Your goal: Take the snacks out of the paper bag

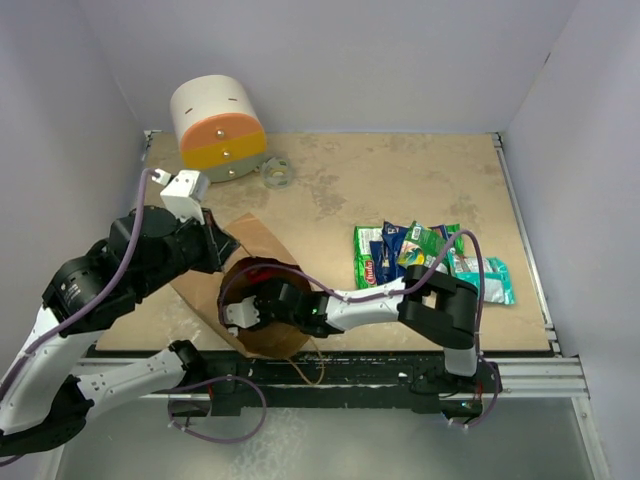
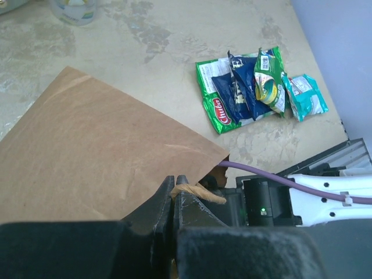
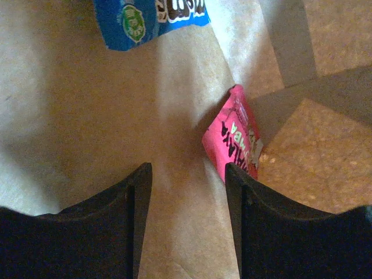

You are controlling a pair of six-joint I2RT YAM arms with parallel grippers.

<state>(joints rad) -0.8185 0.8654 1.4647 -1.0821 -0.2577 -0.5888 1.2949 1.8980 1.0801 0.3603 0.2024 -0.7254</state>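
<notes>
The brown paper bag [image 1: 255, 240] lies on its side with its mouth toward the near edge; it also shows in the left wrist view [image 2: 99, 145]. My left gripper [image 2: 174, 181] is shut on the bag's twisted paper handle [image 2: 200, 192] at the mouth. My right gripper [image 1: 243, 312] reaches inside the bag mouth. In the right wrist view it [image 3: 187, 168] is open and empty over the bag's inner wall. A pink packet [image 3: 235, 142] lies just beside its right finger, and a blue packet [image 3: 151, 17] lies farther in. Several snacks [image 1: 425, 260] lie piled on the table at the right, also seen from the left wrist [image 2: 256, 87].
A white, orange and yellow cylinder [image 1: 217, 128] lies at the back left, with a small clear round object [image 1: 276, 172] beside it. White walls enclose the table on three sides. A metal rail [image 1: 520, 375] runs along the near edge.
</notes>
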